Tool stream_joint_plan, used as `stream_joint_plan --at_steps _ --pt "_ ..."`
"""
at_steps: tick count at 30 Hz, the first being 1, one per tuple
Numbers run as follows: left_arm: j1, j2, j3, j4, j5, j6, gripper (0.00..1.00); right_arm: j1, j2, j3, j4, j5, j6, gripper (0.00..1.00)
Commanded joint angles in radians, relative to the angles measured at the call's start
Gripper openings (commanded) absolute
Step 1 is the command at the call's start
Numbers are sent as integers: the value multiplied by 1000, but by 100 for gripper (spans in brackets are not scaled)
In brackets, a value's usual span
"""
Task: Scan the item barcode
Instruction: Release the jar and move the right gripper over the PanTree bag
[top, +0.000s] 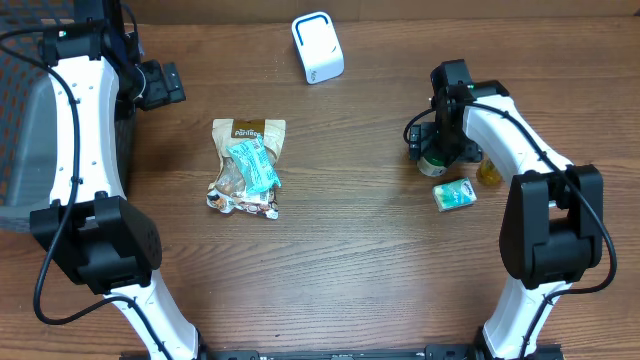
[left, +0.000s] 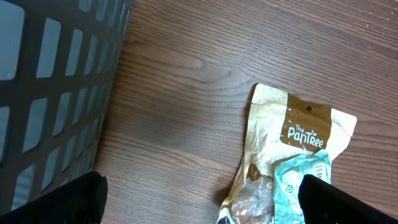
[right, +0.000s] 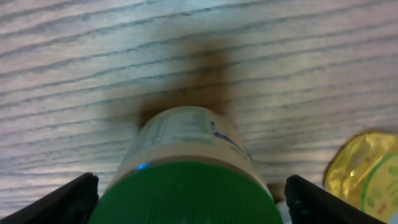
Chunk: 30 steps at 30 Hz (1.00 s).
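The right gripper (right: 189, 202) is spread wide, its fingers on either side of a jar (right: 186, 134) that stands upright on the right of the grained wooden table (right: 74, 56). The jar is round, with a pale printed label and a ribbed green lid (right: 186, 186). Just beside it is a glossy yellow-topped tub (right: 367, 168). The left gripper (left: 202, 193), also wide, hovers near a crinkled snack pouch (left: 298, 124).
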<state>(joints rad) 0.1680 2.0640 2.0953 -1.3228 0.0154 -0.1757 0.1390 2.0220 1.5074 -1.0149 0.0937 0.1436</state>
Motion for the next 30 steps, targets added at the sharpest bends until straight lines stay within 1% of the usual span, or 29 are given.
stream_joint_plan --at_steps 1,6,9,12,14,17,25,26,27,28,29,30 --pt "2 1 20 -1 4 19 100 2 -8 112 -36 11 4 99" --pt "1 1 20 0 4 19 100 6 -8 318 -134 -11 5 100" --pt "1 1 20 -1 3 19 99 8 -8 454 -193 -137 5 96" --pt "1 1 20 -1 4 19 100 12 -8 542 -236 -338 5 89" --pt "1 1 20 -1 4 19 99 19 -8 555 -246 -460 5 85" --pt "1 1 20 -1 4 19 100 42 -5 544 -259 -568 5 76" --pt "0 1 20 -1 4 19 100 182 4 487 -243 -582 5 73" --pt "0 1 20 -1 3 19 100 203 4 481 -235 -583 5 74" --pt "0 1 20 -1 4 19 100 227 4 470 -221 -586 6 80" --pt "0 1 20 -1 4 19 100 246 4 460 -208 -588 7 95" --pt "0 1 20 -1 3 19 100 268 4 451 -193 -589 14 100" --pt "0 1 20 -1 4 19 100 286 4 440 -178 -589 24 100"
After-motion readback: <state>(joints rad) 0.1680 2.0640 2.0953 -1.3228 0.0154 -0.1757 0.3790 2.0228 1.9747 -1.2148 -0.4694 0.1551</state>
